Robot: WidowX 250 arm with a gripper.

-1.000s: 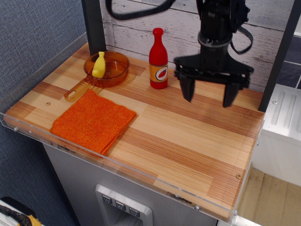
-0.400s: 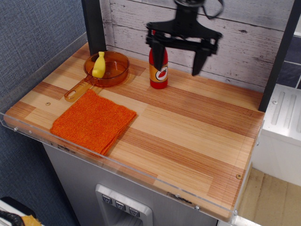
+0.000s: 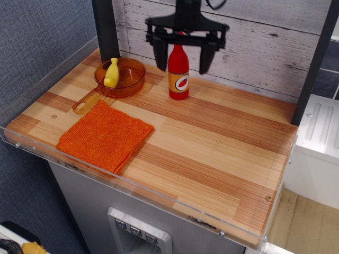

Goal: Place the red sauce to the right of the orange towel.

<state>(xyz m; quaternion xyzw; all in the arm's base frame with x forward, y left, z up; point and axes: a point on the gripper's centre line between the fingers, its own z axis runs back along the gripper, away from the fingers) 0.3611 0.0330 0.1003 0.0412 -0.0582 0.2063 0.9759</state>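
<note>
The arm reached down from above at the back of the table (image 3: 212, 153), its black tool (image 3: 181, 53) pointing downward with its fingers (image 3: 205, 57) spread wide on either side of the sauce (image 3: 178, 71), gripping nothing. The sauce stood upright near the rear wall, just right of the pan (image 3: 119, 78), its orange label showing a red pepper; no writing was legible. The towel (image 3: 105, 135) lay flat nearer the front left, well apart from the sauce.
</note>
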